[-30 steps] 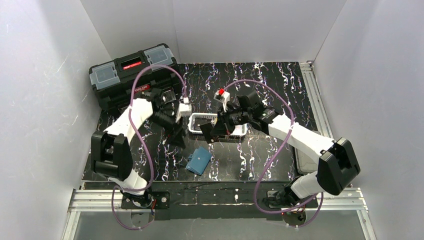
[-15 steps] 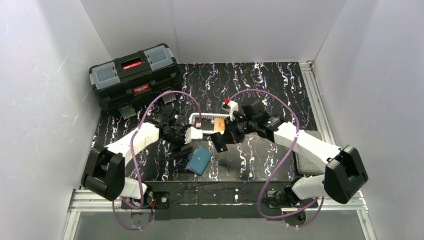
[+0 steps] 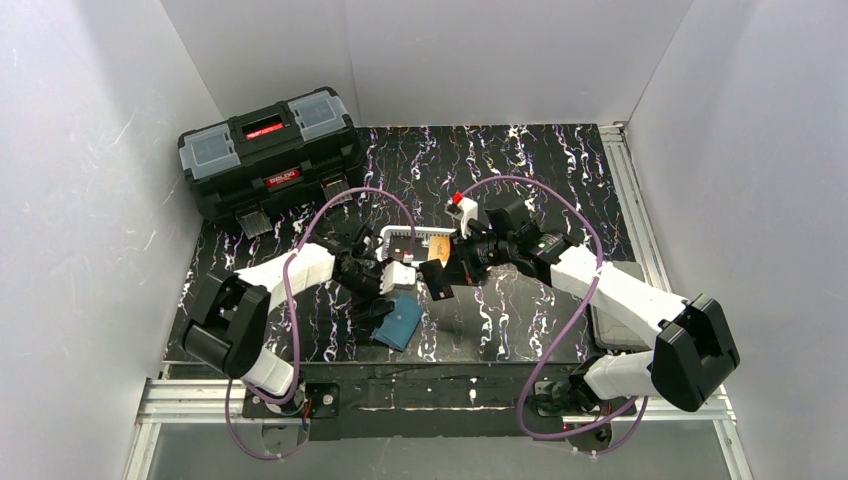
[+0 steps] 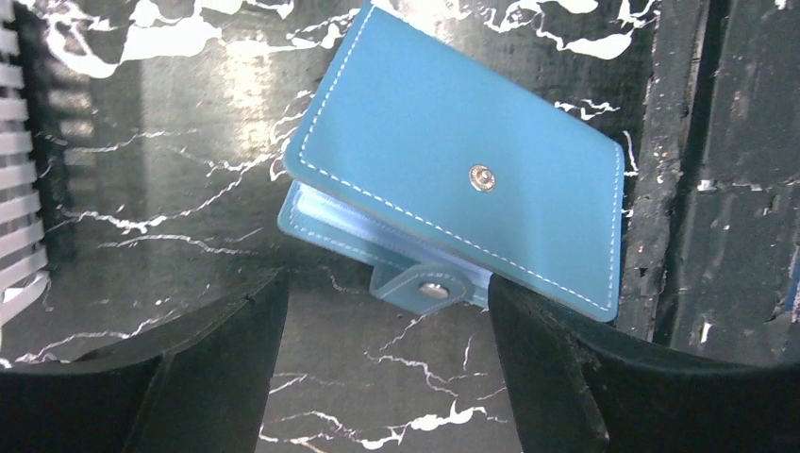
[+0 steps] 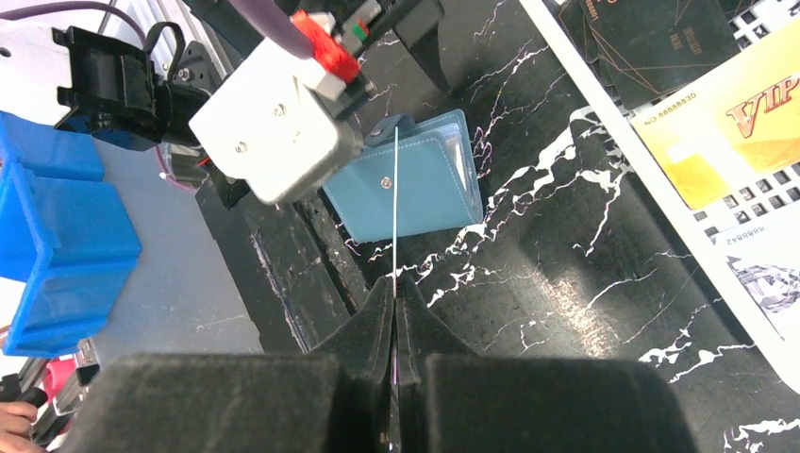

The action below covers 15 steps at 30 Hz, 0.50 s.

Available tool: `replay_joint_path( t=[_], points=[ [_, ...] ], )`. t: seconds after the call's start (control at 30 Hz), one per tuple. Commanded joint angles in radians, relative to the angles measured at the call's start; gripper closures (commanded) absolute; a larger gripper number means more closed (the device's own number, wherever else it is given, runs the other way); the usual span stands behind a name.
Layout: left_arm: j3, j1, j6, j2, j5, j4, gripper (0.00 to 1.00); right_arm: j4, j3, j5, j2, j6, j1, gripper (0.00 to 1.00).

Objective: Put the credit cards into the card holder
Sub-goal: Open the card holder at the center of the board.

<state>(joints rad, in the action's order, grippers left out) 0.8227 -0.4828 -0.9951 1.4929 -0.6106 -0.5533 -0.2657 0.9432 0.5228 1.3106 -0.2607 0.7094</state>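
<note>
teal card holder (image 4: pixel 453 189) before left fingers (image 4: pixel 212 363)

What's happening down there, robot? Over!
Left tool open, close to card holder. Right tool shut on a card, edge-on. Holder closed, tab unsnapped. Nothing lying on it.

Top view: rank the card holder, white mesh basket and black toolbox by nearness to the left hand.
1. card holder, just right of the left hand.
2. white mesh basket, behind it, mid-table.
3. black toolbox, far back-left corner.
</note>
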Motion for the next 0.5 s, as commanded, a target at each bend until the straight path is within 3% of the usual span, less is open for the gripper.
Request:
replay_joint_path(
  t=[0.0, 0.13, 0.3, 0.47],
  points=[
    [0.028, -0.034, 0.027, 0.01, -0.056, -0.019, 0.25, 0.058, -0.003, -0.001, -0.004, -0.015, -0.001, 0.99],
    [0.028, -0.04, 0.053, 0.018, -0.015, 0.007, 0.32, 0.073, -0.008, 0.01, -0.001, -0.018, -0.009, 0.99],
    [0.036, -0.04, 0.098, 0.012, 0.023, 0.022, 0.51, 0.079, -0.017, 0.017, -0.006, -0.022, -0.019, 0.99],
    [0.014, -0.048, 0.157, -0.009, 0.063, 0.035, 0.57, 0.089, -0.04, 0.015, -0.032, -0.028, -0.037, 0.99]
  ],
)
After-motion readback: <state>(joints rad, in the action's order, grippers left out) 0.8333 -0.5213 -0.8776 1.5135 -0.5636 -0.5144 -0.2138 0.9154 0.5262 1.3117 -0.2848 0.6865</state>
